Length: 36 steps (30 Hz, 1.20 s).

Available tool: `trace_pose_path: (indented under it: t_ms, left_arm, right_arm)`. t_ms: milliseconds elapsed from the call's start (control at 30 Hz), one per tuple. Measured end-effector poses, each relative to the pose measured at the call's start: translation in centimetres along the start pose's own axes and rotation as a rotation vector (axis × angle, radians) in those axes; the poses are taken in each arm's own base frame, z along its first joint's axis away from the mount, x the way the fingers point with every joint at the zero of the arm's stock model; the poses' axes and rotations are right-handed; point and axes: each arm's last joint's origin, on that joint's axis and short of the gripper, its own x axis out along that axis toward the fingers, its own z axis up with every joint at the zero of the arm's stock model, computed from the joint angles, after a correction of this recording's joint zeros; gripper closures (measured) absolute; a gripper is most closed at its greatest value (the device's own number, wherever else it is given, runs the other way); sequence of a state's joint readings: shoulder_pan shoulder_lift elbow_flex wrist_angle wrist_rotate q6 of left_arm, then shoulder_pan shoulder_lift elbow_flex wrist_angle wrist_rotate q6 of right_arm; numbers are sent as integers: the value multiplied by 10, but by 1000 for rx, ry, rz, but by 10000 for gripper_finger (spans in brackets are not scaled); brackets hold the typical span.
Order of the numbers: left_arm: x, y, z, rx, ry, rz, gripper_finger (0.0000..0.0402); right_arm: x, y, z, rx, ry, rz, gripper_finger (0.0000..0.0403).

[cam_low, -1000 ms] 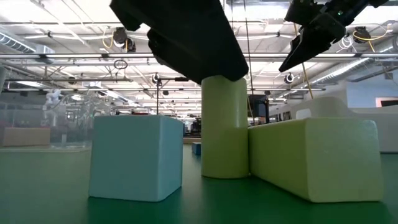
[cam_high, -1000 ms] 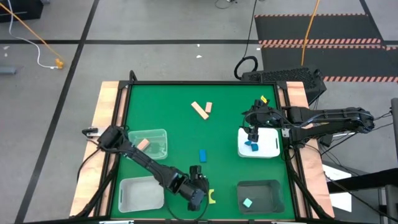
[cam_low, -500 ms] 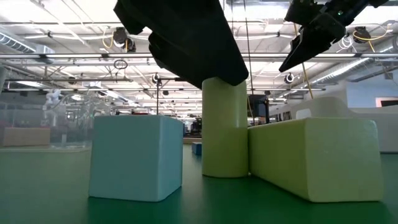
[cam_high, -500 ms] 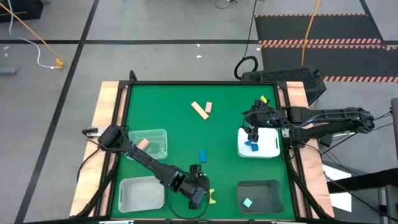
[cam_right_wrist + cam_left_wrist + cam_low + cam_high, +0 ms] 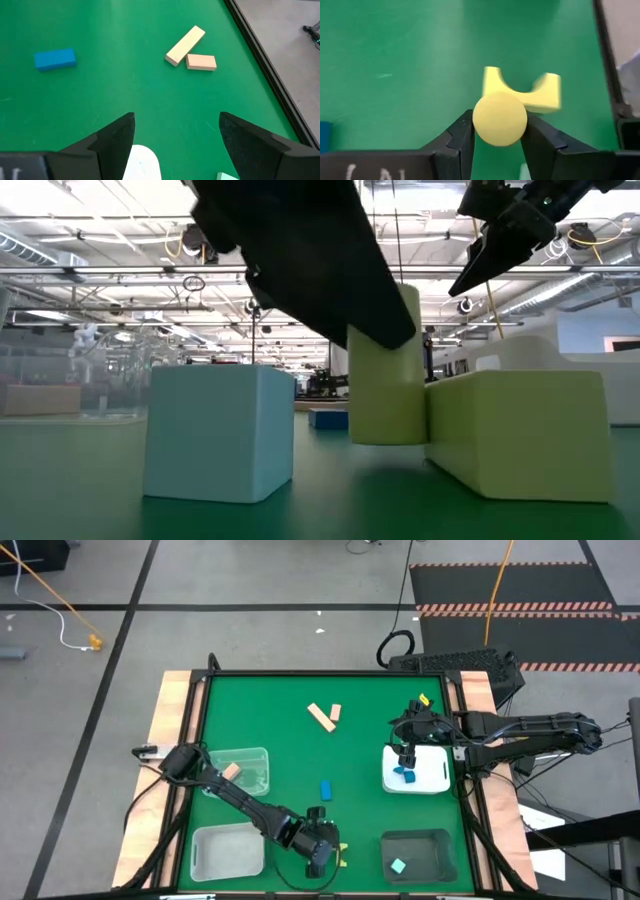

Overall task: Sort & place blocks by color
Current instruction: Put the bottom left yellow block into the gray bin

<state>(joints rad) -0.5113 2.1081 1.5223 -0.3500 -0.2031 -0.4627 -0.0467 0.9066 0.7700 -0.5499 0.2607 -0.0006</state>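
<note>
Gripping: left gripper [image 5: 499,131] clamps a yellow-green cylinder [image 5: 499,119] between its two fingers, at the near edge of the green table [image 5: 260,710].
Lift state: in the low view the cylinder [image 5: 386,370] appears just clear of the mat, so I judge the pick is under way.
Risk, slip: the round block is held on curved sides; it could roll or squirt out of the fingers if the pinch is off-centre.
Risk, neighbour: a yellow-green arch block [image 5: 525,91] lies just beyond the fingertips, close to the cylinder; a low carry could drag or knock it.
Risk, bystander: a light teal cube [image 5: 220,432] sits beside the gripper and could be bumped on a sideways swing.
Right gripper: right gripper [image 5: 175,132] hangs spread wide and empty over the white tray [image 5: 435,778].
Other blocks: a blue block [image 5: 55,58] and two tan blocks [image 5: 185,45] lie ahead of the right gripper, well apart from it.
</note>
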Motion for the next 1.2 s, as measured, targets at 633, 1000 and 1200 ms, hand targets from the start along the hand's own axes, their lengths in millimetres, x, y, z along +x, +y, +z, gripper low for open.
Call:
trace_pose_path:
  t_ms: [633, 1000, 1200]
  left_arm:
    - [-85, 24, 46, -117, -250, 125, 271]
    - [-186, 24, 40, -353, -222, -13, 272]
    - [-214, 19, 4, -582, 62, -4, 272]
  right_arm:
    - [0, 0, 1, 19, -11, 0, 124]
    - [0, 0, 7, 143, -68, 5, 124]
    - [-1, 0, 13, 263, -129, 15, 124]
